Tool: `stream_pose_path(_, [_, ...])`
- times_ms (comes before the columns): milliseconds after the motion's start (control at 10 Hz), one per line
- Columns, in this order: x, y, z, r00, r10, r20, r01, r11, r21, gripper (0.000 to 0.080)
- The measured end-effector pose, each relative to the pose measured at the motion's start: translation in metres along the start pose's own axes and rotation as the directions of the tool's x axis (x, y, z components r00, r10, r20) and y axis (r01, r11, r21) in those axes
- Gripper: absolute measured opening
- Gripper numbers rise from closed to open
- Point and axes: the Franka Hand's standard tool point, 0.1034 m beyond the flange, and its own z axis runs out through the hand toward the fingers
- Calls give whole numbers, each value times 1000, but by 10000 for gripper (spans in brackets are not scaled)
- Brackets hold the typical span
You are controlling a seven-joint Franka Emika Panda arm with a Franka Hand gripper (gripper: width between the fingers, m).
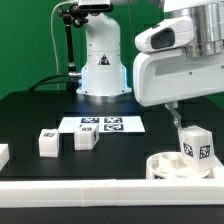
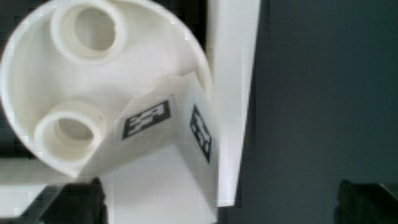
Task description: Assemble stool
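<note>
Pincer [image 1: 176, 117] is wide open and holds nothing. In the wrist view its dark fingertips [image 2: 54, 206] sit far apart. The leg [image 2: 164, 135] lies between their lines, and neither pad touches it.

In the exterior view this leg is at about 5 o'clock from the pincer, just under it, close but apart. It leans tilted on the seat disc [image 1: 153, 166], near the disc's rim. Cannot tell whether it is seated in a hole. The disc sits at 6 o'clock from the pincer, near the exterior view's right edge and partly hidden by the rail.

Edges and room:
- The long white rail [image 1: 90, 192] runs along the near table edge at 6 to 7 o'clock, just beside the disc.
- Open black table [image 1: 30, 112] spreads toward 9 o'clock.
- Two loose legs [image 1: 47, 143] [image 1: 86, 139] lie at about 8 o'clock, well apart from the pincer and near each other without touching.
- The marker board [image 1: 103, 124] lies flat at 9 o'clock, between the loose legs and the robot base [image 1: 100, 65], which is at 10 o'clock.

Materials and shapes:
- The disc is smooth white plastic, round, with a raised rim. The wrist view shows two round holes [image 2: 93, 28] [image 2: 71, 130] in it.
- The legs are short, blocky and white, with black-and-white square tags on their faces.
- The table is matte black. The board is thin, white and tagged.
</note>
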Motion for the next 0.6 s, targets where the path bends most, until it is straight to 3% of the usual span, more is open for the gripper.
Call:
stream_pose_path(200, [4, 0, -4, 984, -176, -4, 176, 984, -18, 649])
stream_pose_path(600, [4, 4, -3, 904, -427, 6, 427, 904, -27, 649])
